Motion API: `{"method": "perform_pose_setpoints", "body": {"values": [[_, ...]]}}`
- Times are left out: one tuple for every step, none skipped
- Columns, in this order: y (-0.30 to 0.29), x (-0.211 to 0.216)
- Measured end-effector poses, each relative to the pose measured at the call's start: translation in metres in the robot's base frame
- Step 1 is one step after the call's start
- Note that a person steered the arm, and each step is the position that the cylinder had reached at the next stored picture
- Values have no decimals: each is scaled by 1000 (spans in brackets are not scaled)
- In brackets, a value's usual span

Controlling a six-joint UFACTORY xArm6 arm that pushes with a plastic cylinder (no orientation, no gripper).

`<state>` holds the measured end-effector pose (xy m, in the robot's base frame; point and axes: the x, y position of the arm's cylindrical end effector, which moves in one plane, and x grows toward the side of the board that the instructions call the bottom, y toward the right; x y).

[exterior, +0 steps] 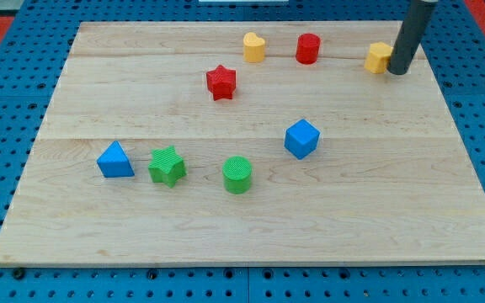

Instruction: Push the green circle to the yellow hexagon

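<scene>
The green circle (237, 175) stands on the wooden board (251, 227) a little below its middle. The yellow hexagon (378, 57) sits near the board's top right corner. My tip (397, 71) rests right beside the yellow hexagon, on its right side, touching or nearly touching it. The tip is far from the green circle, up and to the right of it.
A blue cube (301, 139) lies up and right of the green circle. A green star (167, 166) and a blue triangle (114, 160) lie to its left. A red star (221, 82), a yellow heart (253, 47) and a red cylinder (308, 49) sit toward the top.
</scene>
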<state>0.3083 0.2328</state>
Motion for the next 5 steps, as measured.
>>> {"method": "perform_pose_setpoints", "body": {"values": [[-10, 2], [-17, 75], [-43, 168], [-144, 223], [-258, 233]]}}
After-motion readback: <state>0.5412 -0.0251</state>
